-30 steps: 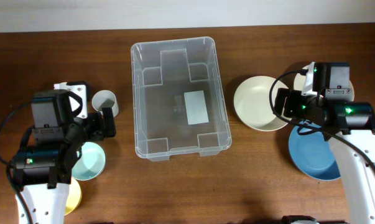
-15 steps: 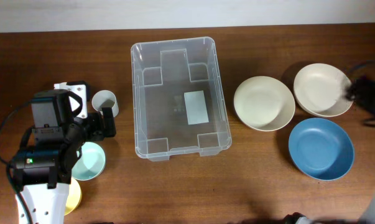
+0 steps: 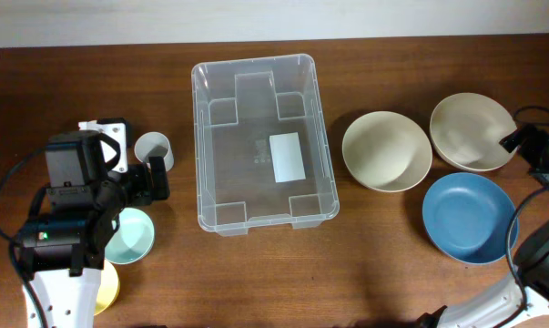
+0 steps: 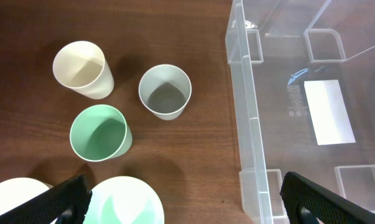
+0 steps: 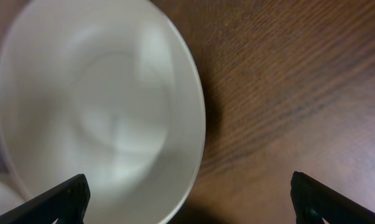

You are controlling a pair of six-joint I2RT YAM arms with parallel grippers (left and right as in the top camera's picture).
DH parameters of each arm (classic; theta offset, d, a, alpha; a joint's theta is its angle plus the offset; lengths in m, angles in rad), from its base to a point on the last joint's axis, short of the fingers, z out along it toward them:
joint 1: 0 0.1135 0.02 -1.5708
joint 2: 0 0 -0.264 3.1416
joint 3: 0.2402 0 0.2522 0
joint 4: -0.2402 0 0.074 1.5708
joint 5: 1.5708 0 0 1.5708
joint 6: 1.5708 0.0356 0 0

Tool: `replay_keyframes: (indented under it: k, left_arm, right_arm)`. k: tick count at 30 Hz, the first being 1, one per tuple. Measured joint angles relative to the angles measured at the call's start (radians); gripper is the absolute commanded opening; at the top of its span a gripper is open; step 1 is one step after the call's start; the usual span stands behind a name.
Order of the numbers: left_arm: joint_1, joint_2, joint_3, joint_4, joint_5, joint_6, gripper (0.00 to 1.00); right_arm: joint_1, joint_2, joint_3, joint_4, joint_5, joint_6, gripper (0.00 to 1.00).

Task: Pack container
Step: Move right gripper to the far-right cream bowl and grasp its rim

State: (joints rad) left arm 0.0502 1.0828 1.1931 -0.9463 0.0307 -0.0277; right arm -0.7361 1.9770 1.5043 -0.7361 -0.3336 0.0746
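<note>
The clear container sits mid-table, upright and with nothing in it, its white label showing on the base. Your right gripper hovers at the right-hand edge of the far cream bowl, jaws spread wide and holding nothing. That bowl looks like your pick. Straddle its rim, one finger inside and one outside, and close only once the rim is well between them, since a tip pinch will likely slip. Lift clear before you cross the second cream bowl. Set it flat on the container floor, away from the moulded corners. Your left gripper, also wide and empty, hangs by the grey cup and green cup; keep it out of the drop path.
</note>
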Motion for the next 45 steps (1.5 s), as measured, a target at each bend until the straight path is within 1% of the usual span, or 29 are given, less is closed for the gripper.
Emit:
replay_keyframes:
  k: [5,8,12,14,16,17,19,20,23,28,33,41,42,45]
  left_arm:
    - [0.0,0.0,0.0,0.001,0.0,0.0,1.0]
    - [0.0,0.0,0.0,0.003,0.0,0.0,1.0]
    - [0.0,0.0,0.0,0.007,0.0,0.0,1.0]
    - [0.0,0.0,0.0,0.007,0.0,0.0,1.0]
    - [0.0,0.0,0.0,0.008,0.0,0.0,1.0]
    - [0.0,0.0,0.0,0.008,0.0,0.0,1.0]
    - [0.0,0.0,0.0,0.009,0.0,0.0,1.0]
    - [0.0,0.0,0.0,0.011,0.0,0.0,1.0]
    - [0.0,0.0,0.0,0.014,0.0,0.0,1.0]
    - [0.0,0.0,0.0,0.016,0.0,0.0,1.0]
    - [0.0,0.0,0.0,0.024,0.0,0.0,1.0]
    - [0.0,0.0,0.0,0.024,0.0,0.0,1.0]
    - [0.0,0.0,0.0,0.024,0.0,0.0,1.0]
    - [0.0,0.0,0.0,0.024,0.0,0.0,1.0]
  right_arm:
    - [0.0,0.073,0.0,0.04,-0.018,0.0,0.96]
    - [0.0,0.109,0.0,0.056,-0.037,-0.002,0.91]
    - [0.0,0.149,0.0,0.065,-0.054,-0.002,0.89]
    - [0.0,0.151,0.001,0.07,-0.058,-0.003,0.85]
    - [0.0,0.153,0.001,0.074,-0.058,-0.004,0.81]
    - [0.0,0.154,0.001,0.076,-0.061,-0.002,0.78]
    - [0.0,0.154,0.001,0.08,-0.061,-0.006,0.66]
    - [0.0,0.154,0.001,0.08,-0.062,-0.008,0.62]
    - [0.0,0.154,0.001,0.08,-0.062,-0.003,0.61]
    - [0.008,0.154,0.001,0.08,-0.062,-0.003,0.54]
    - [0.031,0.154,0.001,0.088,-0.061,0.008,0.52]
    - [0.058,0.154,0.001,0.094,-0.041,0.069,0.47]
    - [0.058,0.154,0.001,0.094,-0.038,0.073,0.44]
    - [0.058,0.154,0.001,0.094,-0.022,0.082,0.42]
